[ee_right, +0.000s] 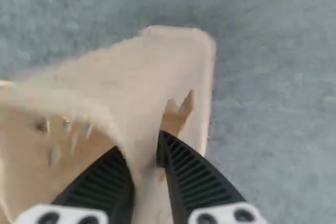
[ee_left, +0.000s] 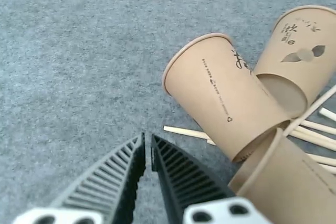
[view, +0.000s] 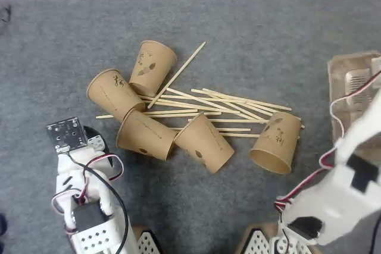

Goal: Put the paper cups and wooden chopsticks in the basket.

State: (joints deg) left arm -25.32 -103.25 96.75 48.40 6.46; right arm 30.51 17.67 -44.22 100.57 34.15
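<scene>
A: What is the right gripper point(ee_right: 143, 150) doing?
B: Its fingers are pinching the wall of the basket point(ee_right: 178, 61), nearly closed on it, out on the right side of the grey mat point(view: 59, 40). The left gripper point(ee_left: 147, 145) is hanging almost shut and empty, just beside one of the paper cups point(ee_left: 220, 93).
A: Which step, then?
B: Positioning the basket, I'm guessing. The cups and chopsticks point(view: 220, 104) are lying heaped mid-mat, well apart from it. Next, the left fingers are going to need opening wide around a cup.
</scene>
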